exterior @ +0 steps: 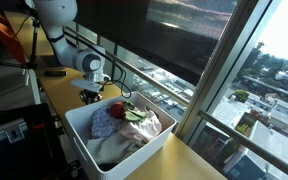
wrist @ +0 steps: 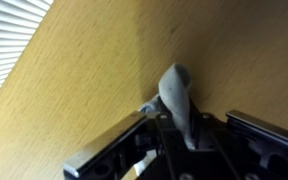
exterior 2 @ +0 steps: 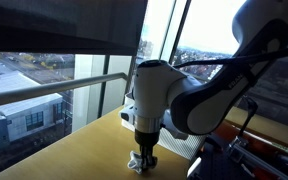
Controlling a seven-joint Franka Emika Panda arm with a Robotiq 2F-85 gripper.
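Observation:
In the wrist view a small grey cloth [wrist: 177, 92] lies on the wooden table [wrist: 94, 70], and its near end runs up between the fingers of my gripper [wrist: 184, 128], which are closed in on it. In the second exterior view the gripper [exterior: 91, 96] [exterior 2: 142, 160] points straight down at the table top, with a bit of pale fabric [exterior 2: 136, 163] showing at its tips. The rest of the cloth is hidden by the gripper body.
A white bin [exterior: 82, 128] with several garments, one blue [exterior: 116, 110] and one pink [exterior: 134, 115], stands on the table just beside the gripper. A window with a rail [exterior 2: 44, 95] borders the table's far edge. The bin's ribbed side shows in the wrist view.

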